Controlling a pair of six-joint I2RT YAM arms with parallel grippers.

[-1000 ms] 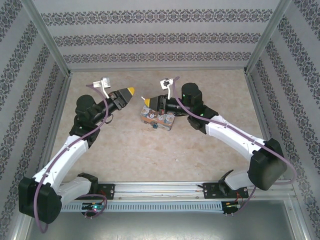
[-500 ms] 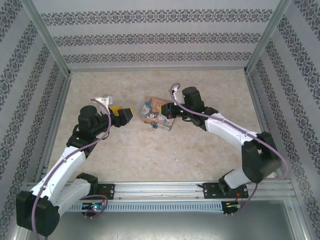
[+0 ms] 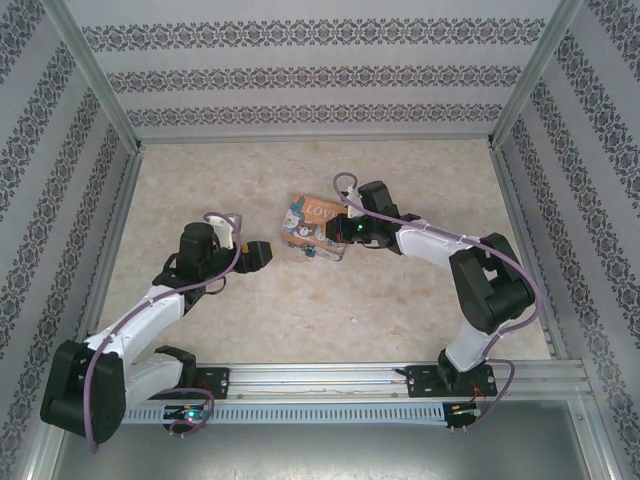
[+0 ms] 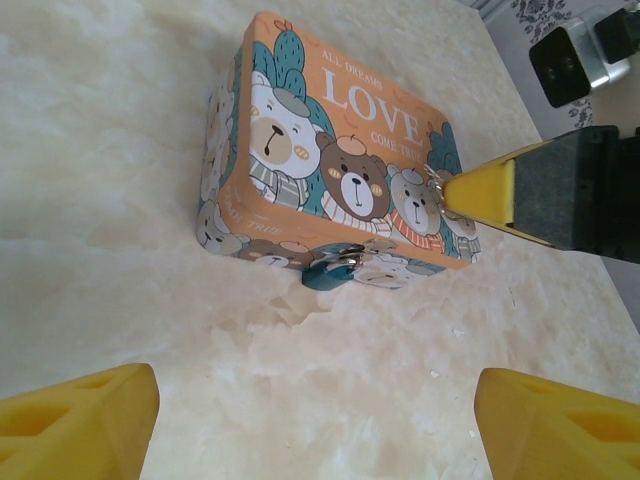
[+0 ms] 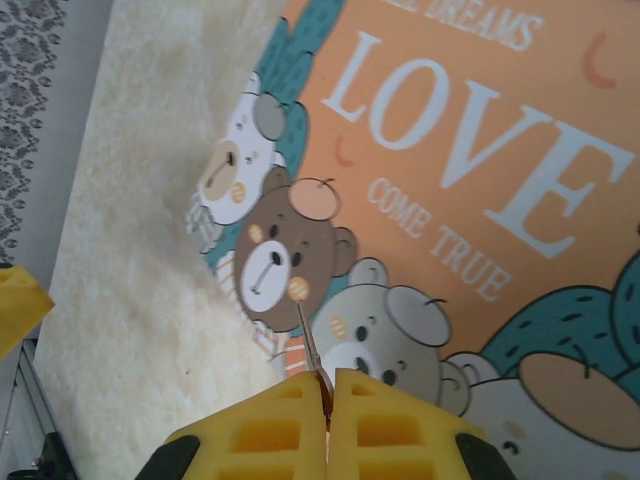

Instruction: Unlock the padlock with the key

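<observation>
The padlock, tiny with a dark blue body and silver shackle, hangs on the front hasp of the cartoon "LOVE" box. In the top view it is a small dark spot at the box's near edge. My right gripper is shut on the key, a thin metal blade sticking out over the printed lid. In the left wrist view that yellow tip hovers at the lid's right near corner, up and right of the padlock. My left gripper stands open and low, facing the padlock from a short way off, holding nothing.
The box sits mid-table on a pale marbled surface. Patterned walls and metal frame posts enclose three sides. Bare surface lies between my left gripper and the box.
My left gripper opened wide, dropped low and turned toward the box front. My right arm swung down to the box's right side, bringing the key over the lid.
</observation>
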